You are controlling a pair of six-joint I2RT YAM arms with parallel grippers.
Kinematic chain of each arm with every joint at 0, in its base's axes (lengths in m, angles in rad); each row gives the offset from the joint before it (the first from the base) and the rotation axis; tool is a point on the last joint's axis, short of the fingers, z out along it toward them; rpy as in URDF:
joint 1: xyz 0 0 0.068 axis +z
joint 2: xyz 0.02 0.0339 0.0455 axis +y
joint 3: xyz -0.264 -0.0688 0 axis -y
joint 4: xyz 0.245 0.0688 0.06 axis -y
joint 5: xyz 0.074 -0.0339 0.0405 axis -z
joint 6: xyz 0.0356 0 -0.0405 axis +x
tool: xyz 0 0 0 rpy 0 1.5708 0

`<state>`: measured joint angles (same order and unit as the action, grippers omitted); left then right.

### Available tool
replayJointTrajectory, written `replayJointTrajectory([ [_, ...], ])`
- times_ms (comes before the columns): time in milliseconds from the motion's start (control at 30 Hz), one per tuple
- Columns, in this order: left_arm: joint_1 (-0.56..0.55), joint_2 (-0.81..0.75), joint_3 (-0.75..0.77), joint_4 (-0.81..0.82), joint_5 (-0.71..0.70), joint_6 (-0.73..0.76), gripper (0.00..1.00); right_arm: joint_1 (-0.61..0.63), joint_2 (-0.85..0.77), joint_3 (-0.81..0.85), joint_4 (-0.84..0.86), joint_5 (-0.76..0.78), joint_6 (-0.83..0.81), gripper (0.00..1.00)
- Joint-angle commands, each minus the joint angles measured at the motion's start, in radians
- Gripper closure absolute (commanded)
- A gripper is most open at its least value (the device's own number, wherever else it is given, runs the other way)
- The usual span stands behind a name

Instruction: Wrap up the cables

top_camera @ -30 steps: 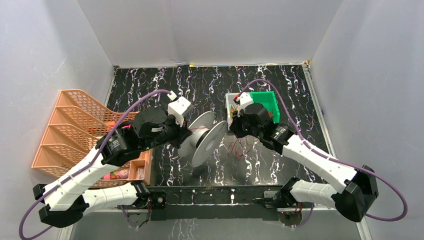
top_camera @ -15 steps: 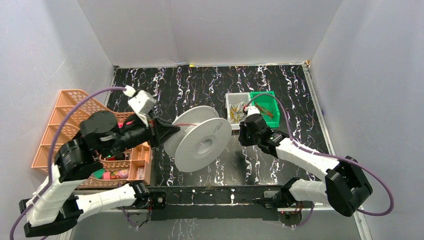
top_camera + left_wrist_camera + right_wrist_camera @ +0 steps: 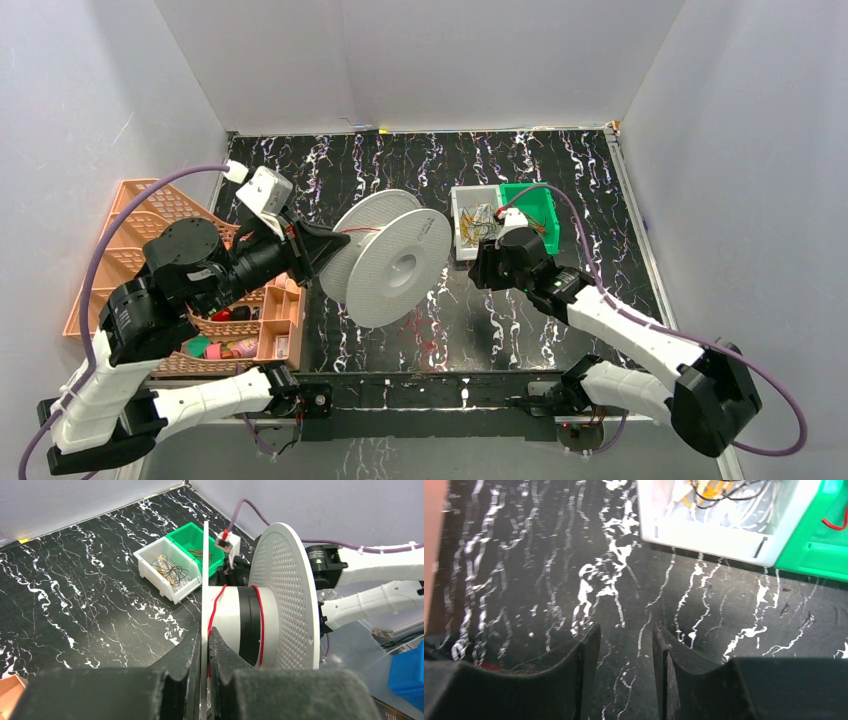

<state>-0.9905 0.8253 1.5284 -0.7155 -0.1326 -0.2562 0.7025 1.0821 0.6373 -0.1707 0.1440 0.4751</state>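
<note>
Black, white-veined marble-pattern tabletop [image 3: 560, 170] fills the floor of a cell enclosed by plain pale grey walls.

1. Left arm. The left gripper [image 3: 204, 645] is closed on the white plastic spool [image 3: 395, 268]. Its two black fingers pinch the thin edge of the near flange, one finger on each face. The spool is lifted clear of the tabletop, with its axis roughly level and its perforated far flange turned toward the right arm.

2. Task item. The thin red cable [image 3: 260, 620] lies in a few turns around the spool hub, over a black band. One strand runs down the inner face of the near flange toward the left gripper's fingers.

3. Right arm. The right gripper [image 3: 624, 635] hangs low over bare tabletop, just in front of the bins. Its jaws stand partly apart and hold nothing.

4. Surroundings. A white open-top plastic bin [image 3: 159, 582] holds short yellowish wires [image 3: 170, 570]. A green plastic bin [image 3: 548, 205] stands touching its right side. An orange mesh desk organiser [image 3: 130, 215] occupies the left edge of the tabletop, beside the left arm.
</note>
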Motion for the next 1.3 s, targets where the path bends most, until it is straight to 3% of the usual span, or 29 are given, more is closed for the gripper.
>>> replayJointTrajectory([
  [0, -0.004, 0.000, 0.053, 0.079, -0.037, -0.024, 1.00, 0.000, -0.109, -0.010, 0.040, -0.138, -0.007, 0.47],
  [300, -0.003, 0.039, 0.060, 0.113, -0.080, -0.019, 1.00, -0.001, -0.261, -0.039, 0.161, -0.286, -0.056, 0.30],
  [567, -0.004, 0.064, 0.068, 0.153, -0.092, -0.014, 1.00, -0.001, -0.245, -0.081, 0.384, -0.430, -0.030, 0.17],
  [1033, -0.004, 0.064, 0.051, 0.184, -0.063, -0.072, 1.00, 0.031, 0.034, -0.167, 0.913, -0.577, 0.202, 0.17],
  [1267, -0.004, 0.057, 0.036, 0.216, -0.081, -0.080, 1.00, 0.079, 0.187, -0.153, 1.027, -0.606, 0.252, 0.32],
])
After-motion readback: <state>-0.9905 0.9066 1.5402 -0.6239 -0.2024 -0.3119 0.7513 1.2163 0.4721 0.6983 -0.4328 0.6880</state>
